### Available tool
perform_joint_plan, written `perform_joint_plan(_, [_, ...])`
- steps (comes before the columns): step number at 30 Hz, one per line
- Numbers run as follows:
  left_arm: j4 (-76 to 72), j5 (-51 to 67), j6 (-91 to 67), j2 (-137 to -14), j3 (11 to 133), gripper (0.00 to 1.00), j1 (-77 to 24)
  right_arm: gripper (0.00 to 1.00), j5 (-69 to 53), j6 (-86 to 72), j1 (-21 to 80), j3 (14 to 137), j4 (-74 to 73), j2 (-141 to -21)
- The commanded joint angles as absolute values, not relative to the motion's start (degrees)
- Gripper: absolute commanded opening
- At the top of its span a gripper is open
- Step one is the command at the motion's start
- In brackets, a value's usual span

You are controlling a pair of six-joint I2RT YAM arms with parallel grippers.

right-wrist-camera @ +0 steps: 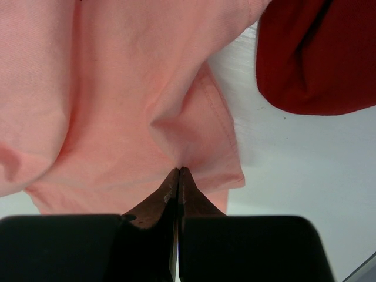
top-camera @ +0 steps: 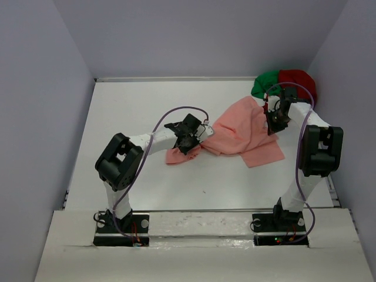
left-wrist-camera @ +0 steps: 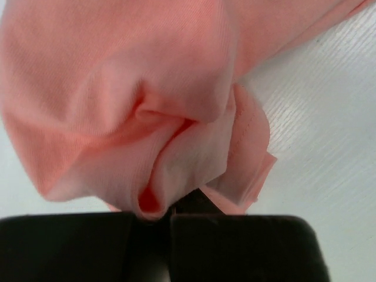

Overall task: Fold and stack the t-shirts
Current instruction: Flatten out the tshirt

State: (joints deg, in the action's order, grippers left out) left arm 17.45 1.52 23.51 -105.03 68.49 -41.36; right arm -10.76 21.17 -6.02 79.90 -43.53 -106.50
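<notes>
The white surface (top-camera: 147,106) carries all three shirts, and none of them is folded yet.

The salmon-pink shirt (top-camera: 241,132) is the largest thing on it and the one being worked. It lies rumpled and slanted across the middle, one end trailing toward the left arm and the broader part spreading toward the right arm. Its cloth is creased and doubled over itself in no order, so I judge this to be the spreading-out step and not a fold.

Just beyond the pink shirt's far right corner, the dark red shirt (top-camera: 296,79) sits in a loose heap against the back wall. The green shirt (top-camera: 264,82) is bunched up touching its left side. Both look untouched.

The right claw (top-camera: 273,123) stands at the pink shirt's right edge, its jaws pressed together on a pinch of pink cloth that puckers up to the tips. The left claw (top-camera: 189,143) is at the shirt's opposite, left end, jaws together with a hemmed wad of the same cloth gathered at them.

Nearly everything is left to do: flatten and fold the pink shirt, do the same for the red and the green, then pile the three together.
</notes>
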Motion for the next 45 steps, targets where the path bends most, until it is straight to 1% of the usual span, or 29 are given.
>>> perform_joint_plan(1, [18.7,-5.6,25.0,-99.1,71.4,0.0,-41.7,0.0,-11.3,21.5,-6.4,80.9,-43.9,-105.1])
perform_joint_plan(4, [18.6,-12.1,27.2,-97.1,71.5,0.0,-41.7,0.0,-11.6,21.4,-6.4,81.0,-44.0,-104.9])
perform_joint_plan(5, [18.3,-16.7,28.8,-96.9,71.2,0.0,-41.7,0.0,-11.8,21.4,-6.4,81.0,-44.1,-104.7])
perform_joint_plan(8, [15.0,-23.9,31.8,-95.4,69.2,0.0,-41.2,0.0,-11.9,21.6,-6.4,80.9,-44.6,-103.8])
perform_joint_plan(12, [11.3,-30.8,33.2,-95.3,68.5,0.0,-40.0,0.0,-11.8,22.1,-6.4,80.2,-44.9,-102.7])
perform_joint_plan(13, [9.1,-32.4,34.4,-95.8,67.7,0.0,-39.6,0.0,-11.7,22.1,-6.4,80.2,-45.0,-102.4])
perform_joint_plan(16, [3.1,-42.2,38.6,-97.6,65.1,0.0,-38.9,0.0,-11.6,22.3,-6.4,79.5,-45.4,-101.8])
perform_joint_plan(19, [-3.9,-48.0,43.5,-99.8,62.0,0.0,-38.0,0.0,-11.5,22.5,-6.4,78.8,-45.4,-101.2])
perform_joint_plan(24, [-18.2,-54.7,52.0,-102.6,57.8,0.0,-35.9,0.0,-11.8,22.9,-6.4,77.9,-45.6,-100.5])
perform_joint_plan(27, [-20.5,-56.9,55.1,-105.1,58.1,0.0,-35.2,0.0,-12.1,23.0,-6.4,77.5,-45.7,-100.5])
perform_joint_plan(28, [-21.7,-57.4,55.7,-105.9,58.4,0.19,-35.1,0.0,-12.3,22.9,-6.4,77.4,-45.7,-100.5])
perform_joint_plan(30, [-25.0,-58.4,58.0,-107.9,58.0,0.61,-35.1,0.0,-12.6,23.1,-6.4,77.4,-46.0,-100.4])
perform_joint_plan(33, [-26.7,-59.2,59.1,-109.2,57.7,0.61,-35.2,0.0,-12.7,23.2,-6.4,77.1,-46.1,-99.8])
perform_joint_plan(34, [-29.1,-59.6,60.6,-109.2,57.5,0.53,-35.2,0.0,-12.6,23.4,-6.4,76.8,-46.1,-99.4])
perform_joint_plan(35, [-30.0,-59.9,61.3,-109.2,57.4,0.53,-35.1,0.0,-12.5,23.5,-6.4,76.7,-46.1,-99.3])
perform_joint_plan(36, [-31.5,-60.5,61.8,-109.1,57.5,0.68,-35.1,0.0,-12.5,23.5,-6.4,76.6,-46.1,-99.3])
perform_joint_plan(37, [-32.6,-60.9,63.4,-108.6,57.4,0.99,-35.1,0.0,-12.6,23.5,-6.4,76.6,-46.3,-99.2])
perform_joint_plan(39, [-35.8,-61.8,65.3,-107.8,57.0,0.99,-35.1,0.0,-13.2,23.4,-6.4,76.9,-46.4,-99.3])
perform_joint_plan(42, [-36.9,-62.0,66.9,-104.3,57.3,0.99,-35.2,0.0,-13.7,23.3,-6.4,77.1,-46.5,-99.6])
perform_joint_plan(43, [-36.3,-61.6,66.8,-101.6,57.7,0.99,-35.2,0.0,-13.9,23.3,-6.4,77.1,-46.5,-99.7])
perform_joint_plan(45, [-29.7,-58.7,59.5,-98.6,59.8,0.99,-35.5,0.0,-14.0,23.3,-6.4,77.2,-46.5,-100.1])
